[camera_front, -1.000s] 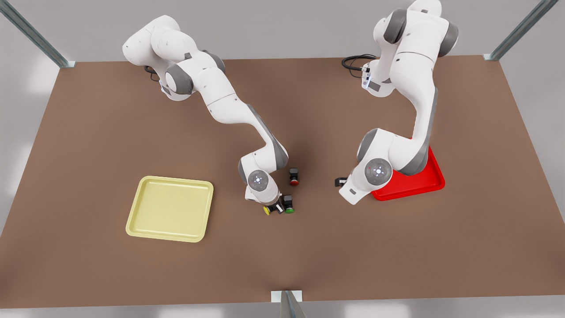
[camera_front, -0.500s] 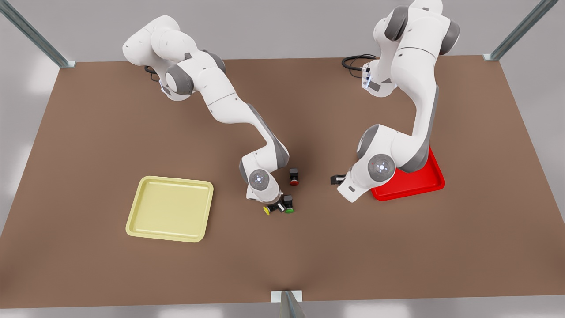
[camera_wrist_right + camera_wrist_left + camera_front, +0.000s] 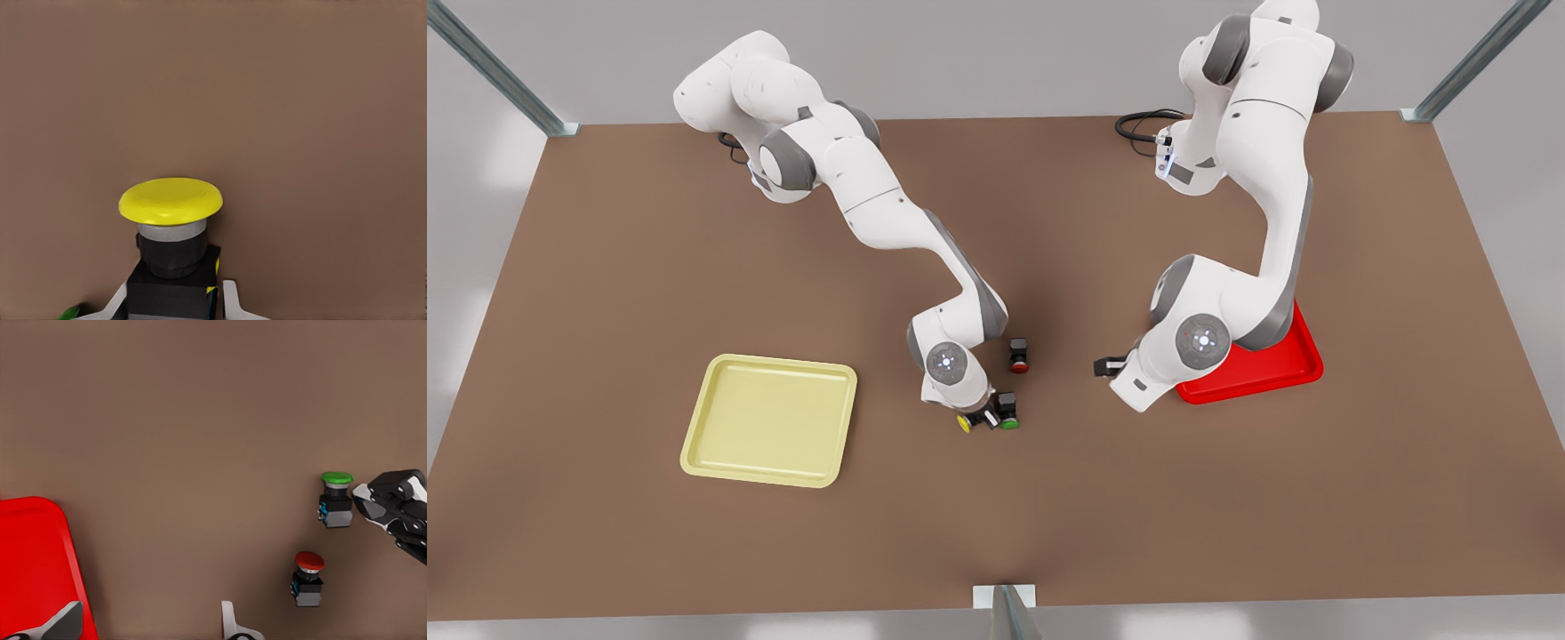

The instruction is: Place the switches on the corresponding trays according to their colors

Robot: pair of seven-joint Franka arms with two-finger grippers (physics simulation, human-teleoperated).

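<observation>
So the right hand (image 3: 980, 418) is down on the worktop (image 3: 605, 267) near the middle, fingers (image 3: 230, 303) pinching the dark body of the yellow switch (image 3: 172, 227), which lies on its side with its cap pointing toward the near edge. The green switch (image 3: 1008, 412) sits just beside it, on the front view's right. The red switch (image 3: 1019, 355) is a bit farther back, apart from both. The left hand (image 3: 1107, 365) hovers by the red tray (image 3: 1303, 356), fingers (image 3: 227, 620) spread, nothing between them. The yellow tray (image 3: 769, 420) is off on the front view's left, well apart.
</observation>
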